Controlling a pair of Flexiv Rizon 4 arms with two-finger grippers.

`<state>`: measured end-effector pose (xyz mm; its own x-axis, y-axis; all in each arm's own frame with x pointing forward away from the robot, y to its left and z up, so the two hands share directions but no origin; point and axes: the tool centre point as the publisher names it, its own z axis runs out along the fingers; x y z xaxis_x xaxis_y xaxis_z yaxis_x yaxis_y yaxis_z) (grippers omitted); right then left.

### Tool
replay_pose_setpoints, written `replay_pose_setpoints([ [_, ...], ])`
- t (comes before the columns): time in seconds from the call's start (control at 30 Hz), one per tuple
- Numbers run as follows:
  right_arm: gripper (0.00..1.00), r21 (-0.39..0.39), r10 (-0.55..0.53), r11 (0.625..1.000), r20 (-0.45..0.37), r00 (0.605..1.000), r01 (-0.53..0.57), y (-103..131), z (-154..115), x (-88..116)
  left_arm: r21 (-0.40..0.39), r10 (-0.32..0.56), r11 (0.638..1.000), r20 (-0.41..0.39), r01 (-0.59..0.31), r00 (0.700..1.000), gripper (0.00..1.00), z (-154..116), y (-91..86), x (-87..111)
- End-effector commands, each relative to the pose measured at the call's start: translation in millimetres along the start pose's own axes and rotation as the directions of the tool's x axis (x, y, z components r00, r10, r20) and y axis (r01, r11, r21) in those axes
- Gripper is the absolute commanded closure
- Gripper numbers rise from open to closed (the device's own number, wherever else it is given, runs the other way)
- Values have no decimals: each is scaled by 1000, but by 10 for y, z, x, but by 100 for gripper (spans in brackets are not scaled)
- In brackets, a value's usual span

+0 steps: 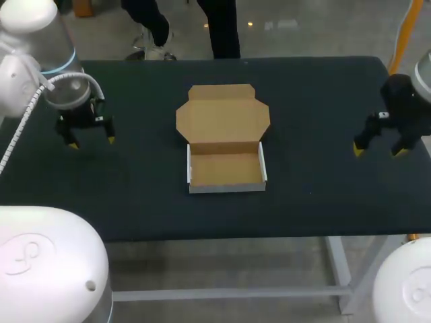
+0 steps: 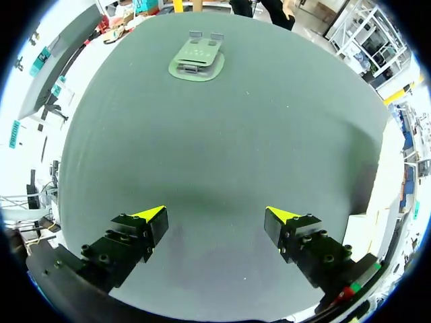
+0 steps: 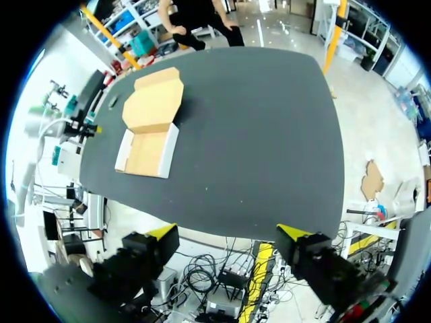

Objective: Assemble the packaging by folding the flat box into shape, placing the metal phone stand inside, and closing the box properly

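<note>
The cardboard box (image 1: pixel 225 168) sits folded into a shallow tray at the table's middle, with its lid (image 1: pixel 222 114) lying open and flat behind it; the tray is empty. It also shows in the right wrist view as the box (image 3: pixel 145 151). The grey metal phone stand (image 2: pixel 196 60) lies flat near the table's far edge, well ahead of my left gripper (image 2: pixel 217 215); in the head view my left arm hides it. My left gripper (image 1: pixel 91 141) hangs open over the table's left side. My right gripper (image 1: pixel 379 151) (image 3: pixel 229 233) hangs open at the right side. Neither holds anything.
The black table (image 1: pixel 310 202) carries only the box and the stand. Its front edge runs close below the box, and its right edge lies near my right gripper.
</note>
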<state>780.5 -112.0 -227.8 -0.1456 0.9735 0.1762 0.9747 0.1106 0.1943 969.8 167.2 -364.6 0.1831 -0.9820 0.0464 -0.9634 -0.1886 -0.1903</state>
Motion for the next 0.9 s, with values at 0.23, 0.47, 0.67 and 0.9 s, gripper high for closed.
replay_pose_setpoints([
  [0.23,0,5,0,1000,0,1000,0,0,-22,0,-38,10,999,17,-9,1000,0,194,-276,-48],
  [0.47,0,5,0,1000,0,1000,0,0,-22,0,-40,10,999,6,-10,1000,0,246,-449,-78],
  [0.67,0,5,0,1000,0,1000,0,0,-22,0,-43,10,999,-1,-10,1000,0,285,-567,-121],
  [0.9,0,5,0,1000,0,1000,0,0,-22,0,-45,9,999,-1,-9,1000,0,329,-729,-214],
])
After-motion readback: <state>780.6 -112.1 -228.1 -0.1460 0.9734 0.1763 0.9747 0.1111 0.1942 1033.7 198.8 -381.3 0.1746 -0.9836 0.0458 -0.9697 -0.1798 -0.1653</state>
